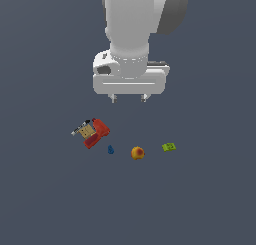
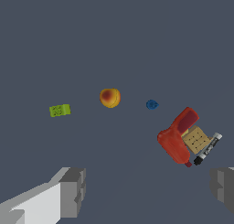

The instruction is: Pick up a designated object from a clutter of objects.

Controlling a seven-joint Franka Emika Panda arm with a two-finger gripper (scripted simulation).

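Observation:
The glossy red elongated object (image 1: pixel 99 132) lies on the grey floor at the exterior view's left, touching a tan boxy item (image 1: pixel 86 131) with a black-white stick. It also shows in the wrist view (image 2: pixel 176 138), with the tan item (image 2: pixel 196 140) against it. My gripper (image 1: pixel 129 97) hangs high above the floor, up and to the exterior view's right of the red object. Its fingers (image 2: pixel 73 191) stand wide apart and hold nothing. The gripper (image 2: pixel 148 191) is open in the wrist view too.
A tiny blue piece (image 1: pixel 110 149), an orange-red ball (image 1: pixel 137 152) and a green flat block (image 1: pixel 169 147) lie in a row to the exterior view's right of the red object. They also show in the wrist view: blue piece (image 2: pixel 151 104), ball (image 2: pixel 110 98), green block (image 2: pixel 60 110).

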